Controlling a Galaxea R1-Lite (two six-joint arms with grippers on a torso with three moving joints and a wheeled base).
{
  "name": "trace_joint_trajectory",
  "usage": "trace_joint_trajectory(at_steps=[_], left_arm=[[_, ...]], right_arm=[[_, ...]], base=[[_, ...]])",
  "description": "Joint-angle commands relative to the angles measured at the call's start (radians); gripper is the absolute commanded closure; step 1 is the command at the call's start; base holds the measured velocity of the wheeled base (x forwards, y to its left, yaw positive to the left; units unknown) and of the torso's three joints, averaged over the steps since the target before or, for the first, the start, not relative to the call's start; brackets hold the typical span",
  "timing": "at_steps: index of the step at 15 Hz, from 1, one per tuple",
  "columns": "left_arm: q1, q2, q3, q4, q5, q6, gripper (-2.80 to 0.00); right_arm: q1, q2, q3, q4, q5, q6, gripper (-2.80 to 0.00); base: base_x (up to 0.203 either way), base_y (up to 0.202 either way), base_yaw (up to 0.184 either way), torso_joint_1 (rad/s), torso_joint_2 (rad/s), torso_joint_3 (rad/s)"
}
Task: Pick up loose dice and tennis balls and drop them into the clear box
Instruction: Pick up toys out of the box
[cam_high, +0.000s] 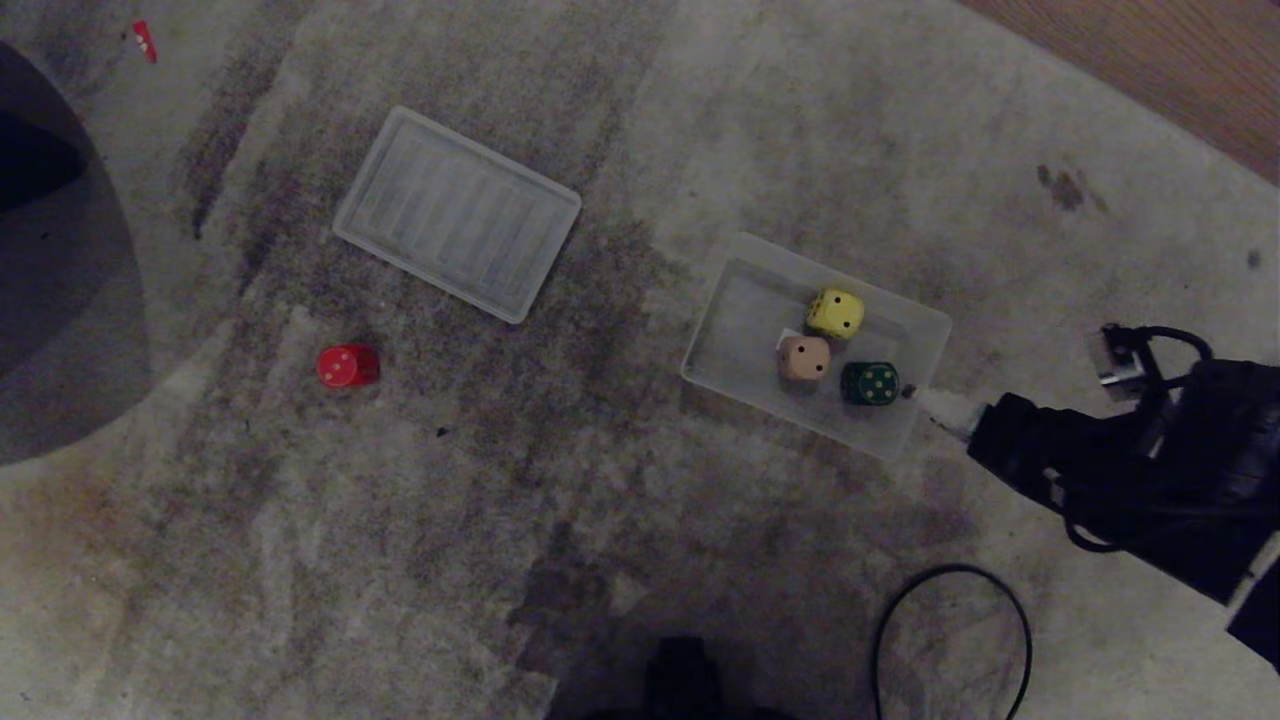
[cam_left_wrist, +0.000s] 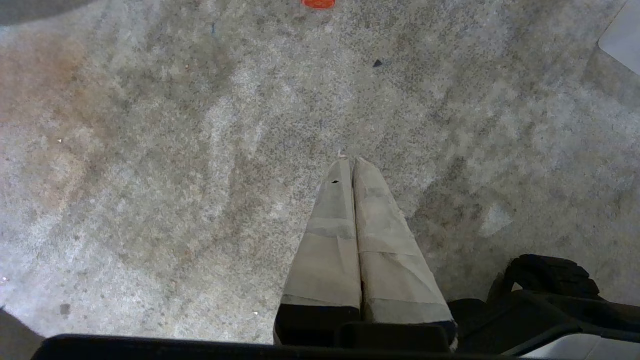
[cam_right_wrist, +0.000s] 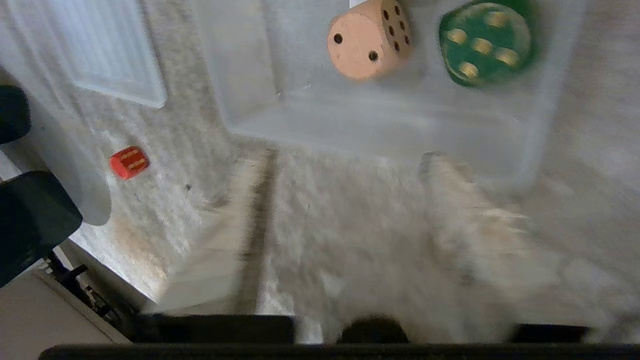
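Right gripper (cam_right_wrist: 345, 165) empty, fingers apart, at clear box (cam_high: 725, 300) near-right edge; advise lifting clear of rim before crossing left to red die (cam_high: 347, 365)

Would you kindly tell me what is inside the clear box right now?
The clear box holds the yellow die, tan die and dark green die; nothing covers its inside.
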Motion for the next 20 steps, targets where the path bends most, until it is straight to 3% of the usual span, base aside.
trace_joint_trajectory(at_steps=[1,7,10,11,13,15,17,20], left_arm=[[0.000,0.001,0.002,-0.001,0.001,-0.001,0.00],[0.000,0.000,0.002,-0.001,0.001,-0.002,0.00],[-0.001,0.000,0.002,-0.001,0.000,-0.001,0.00],[0.000,0.002,0.002,-0.001,0.000,-0.001,0.00],[0.000,0.002,0.002,-0.001,-0.001,-0.001,0.00],[0.000,0.002,0.002,-0.001,-0.001,-0.001,0.00],[0.000,0.001,0.002,-0.001,0.001,-0.002,0.00],[0.000,0.000,0.002,-0.001,0.000,-0.001,0.00]], right_arm=[[-0.050,-0.276,0.090,0.124,-0.001,-0.020,0.00],[-0.108,-0.892,0.196,0.826,-0.038,-0.260,0.00],[-0.137,-1.207,0.238,1.103,-0.055,-0.376,0.00],[-0.145,-1.284,0.253,1.156,-0.075,-0.415,0.00],[-0.189,-1.392,0.301,1.223,-0.188,-0.526,0.00],[-0.224,-1.520,0.328,1.225,-0.170,-0.589,0.00],[-0.235,-1.621,0.342,1.215,-0.161,-0.613,0.00],[-0.241,-1.619,0.364,1.159,-0.170,-0.585,0.00]], base=[[0.000,0.000,0.000,0.000,0.00,0.000],[0.000,0.000,0.000,0.000,0.00,0.000],[0.000,0.000,0.000,0.000,0.00,0.000],[0.000,0.000,0.000,0.000,0.00,0.000],[0.000,0.000,0.000,0.000,0.00,0.000],[0.000,0.000,0.000,0.000,0.00,0.000],[0.000,0.000,0.000,0.000,0.00,0.000],[0.000,0.000,0.000,0.000,0.00,0.000]])
